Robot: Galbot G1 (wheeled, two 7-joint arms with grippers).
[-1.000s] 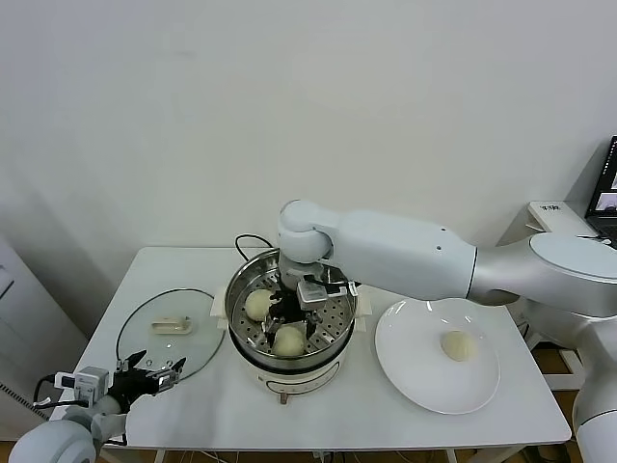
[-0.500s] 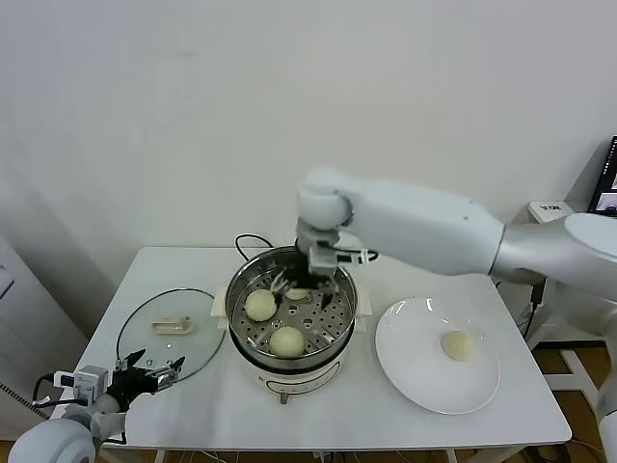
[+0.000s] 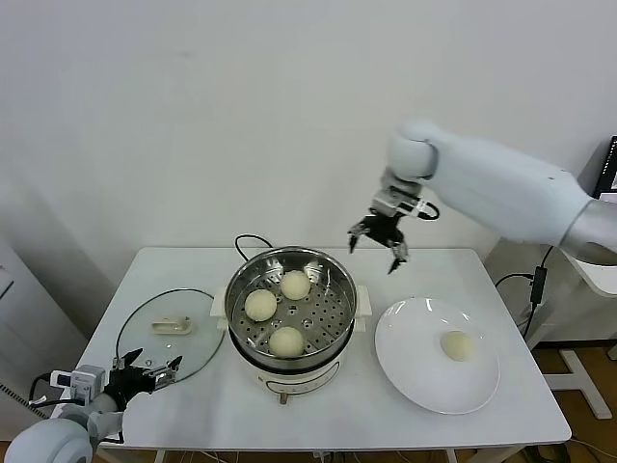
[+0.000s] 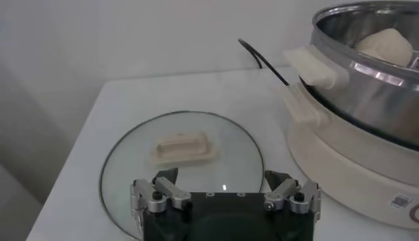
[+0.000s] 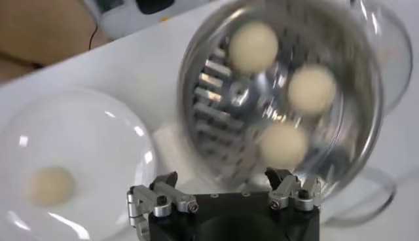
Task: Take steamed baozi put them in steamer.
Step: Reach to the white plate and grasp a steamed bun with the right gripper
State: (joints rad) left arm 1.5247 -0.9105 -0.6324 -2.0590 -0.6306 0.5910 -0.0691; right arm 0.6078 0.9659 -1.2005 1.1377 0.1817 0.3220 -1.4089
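Note:
The steel steamer (image 3: 234, 289) stands mid-table on its white base and holds three cream baozi: one at the back (image 3: 295, 284), one on the left (image 3: 259, 305), one at the front (image 3: 287, 340). They also show in the right wrist view (image 5: 253, 46). A fourth baozi (image 3: 458, 344) lies on the white plate (image 3: 415, 367), also seen in the right wrist view (image 5: 48, 185). My right gripper (image 3: 378, 245) is open and empty, raised in the air between the steamer and the plate. My left gripper (image 3: 149, 372) is open and empty, low at the table's front left corner.
The glass lid with its cream handle (image 3: 174, 326) lies flat left of the steamer, also in the left wrist view (image 4: 180, 147). A black cord (image 3: 247, 241) runs behind the steamer. A monitor stands at the far right edge.
My right gripper let go of the third baozi at the front of the steamer, then rose and swung right toward the plate, open and empty. The left arm stayed put.

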